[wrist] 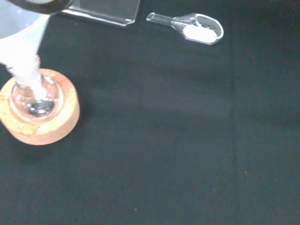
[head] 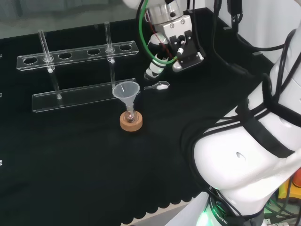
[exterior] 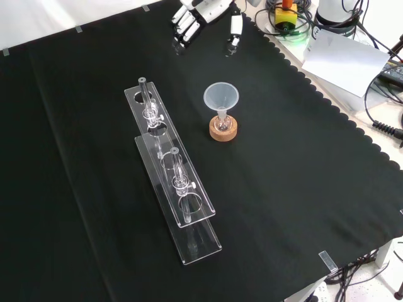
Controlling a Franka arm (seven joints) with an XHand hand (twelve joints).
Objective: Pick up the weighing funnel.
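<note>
White arm links (head: 244, 160) loom nearest. Beyond the clear rack (head: 84, 96) and funnel (head: 127, 90), the hand (exterior: 189, 19) hovers, fingers relaxed and empty, above the weighing funnel (head: 159, 85), which lies ungrasped on the far cloth. The pickup apparently lies wholly ahead.

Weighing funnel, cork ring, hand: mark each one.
weighing funnel (wrist: 202, 31), wrist view, on its scoop end.
cork ring (head: 130, 125), head view, on its near wall.
hand (exterior: 203, 11), front view, on its middle.
</note>
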